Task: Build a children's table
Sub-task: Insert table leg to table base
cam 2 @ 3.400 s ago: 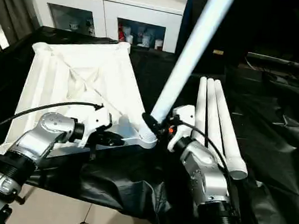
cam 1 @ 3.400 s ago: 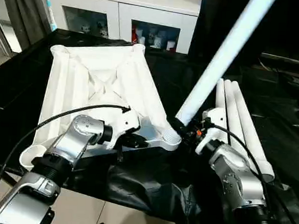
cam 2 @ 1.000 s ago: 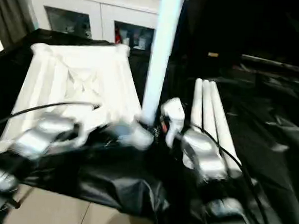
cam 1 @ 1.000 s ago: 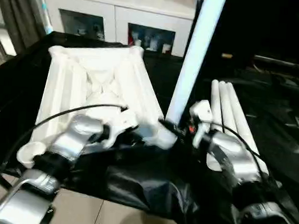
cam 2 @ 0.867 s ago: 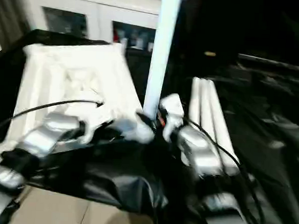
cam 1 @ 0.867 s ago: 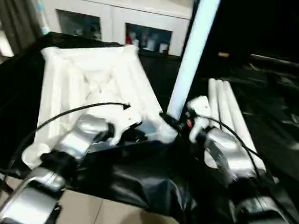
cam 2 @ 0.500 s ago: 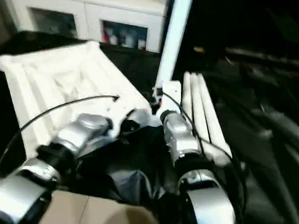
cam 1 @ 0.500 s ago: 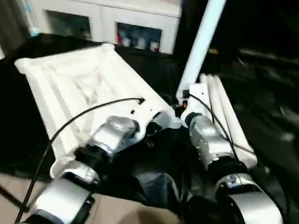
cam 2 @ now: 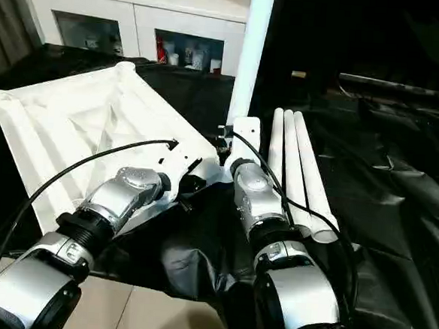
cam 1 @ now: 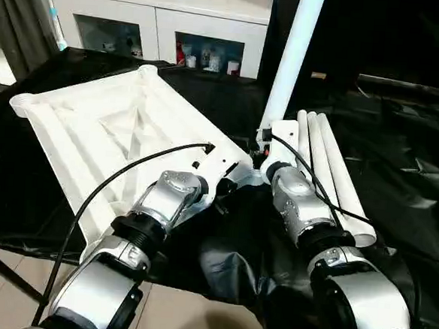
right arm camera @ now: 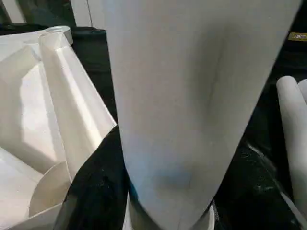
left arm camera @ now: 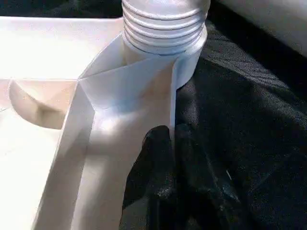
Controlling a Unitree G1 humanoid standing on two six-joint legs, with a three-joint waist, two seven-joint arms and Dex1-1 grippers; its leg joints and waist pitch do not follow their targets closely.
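The white tabletop point(cam 1: 116, 127) lies ribbed side up on the black-covered table. One white leg point(cam 1: 291, 56) stands almost upright in its near right corner socket point(left arm camera: 189, 62), the ribbed leg end point(left arm camera: 165, 24) seated in it. My right gripper point(cam 1: 262, 149) is shut on this leg just above the socket; a black finger point(right arm camera: 96, 191) presses its side. My left gripper point(left arm camera: 171, 136) is shut on the tabletop's rim right beside that socket. Three more legs point(cam 1: 328, 172) lie side by side to the right.
A white glass-door cabinet point(cam 1: 176, 26) stands behind the table. Crumpled black sheeting point(cam 1: 400, 162) covers the table and hangs over its front edge point(cam 1: 228, 263). Tiled floor point(cam 1: 0, 277) shows below. A black cable point(cam 1: 129, 169) arcs over my left forearm.
The leg has swung from leaning right to nearly upright. The tabletop has turned, its far end going left and the socket corner away from me. Both grippers kept their hold.
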